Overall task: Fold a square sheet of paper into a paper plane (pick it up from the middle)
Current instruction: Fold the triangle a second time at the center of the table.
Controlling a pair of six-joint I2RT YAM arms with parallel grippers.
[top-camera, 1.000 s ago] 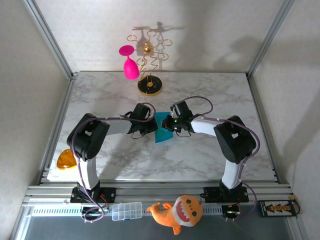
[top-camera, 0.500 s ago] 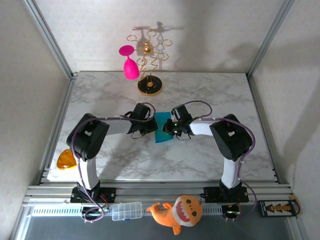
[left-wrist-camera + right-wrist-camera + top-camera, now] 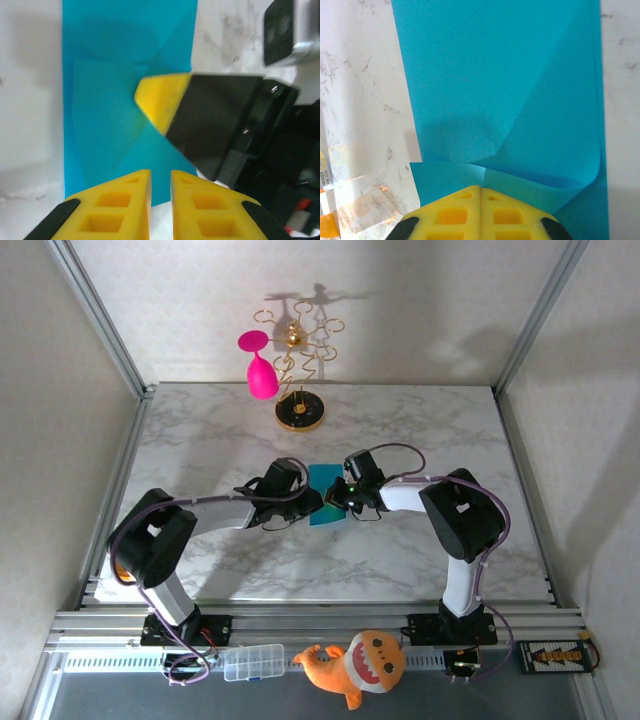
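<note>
In the top view, the turquoise sheet of paper (image 3: 325, 494) lies partly folded near the middle of the marble worktop (image 3: 210, 430), between the two arms' ends. The left gripper (image 3: 309, 503) comes at it from the left and the right gripper (image 3: 338, 502) from the right, both low at the sheet's lower half. Behind the sheet, at the far edge, stands a gold stand (image 3: 299, 416) with a pink goblet (image 3: 260, 371) hanging on it. An orange plush toy (image 3: 361, 664) and a clear plastic box (image 3: 253, 662) sit on the rail in front of the arm bases.

From the left wrist, the left gripper (image 3: 160, 197) has its yellow fingers a narrow slit apart with nothing between them, at the near edge of the sheet of paper (image 3: 110, 95). The paper shows as a tall strip crossed by diagonal creases. On it rests a yellow fingertip (image 3: 161, 100) of the right gripper.

From the right wrist, the right gripper (image 3: 480, 202) has its fingers pressed fully together, tips down on the sheet of paper (image 3: 490, 85). Just ahead of the tips a folded flap curls up, and its crease runs diagonally towards the upper right.
</note>
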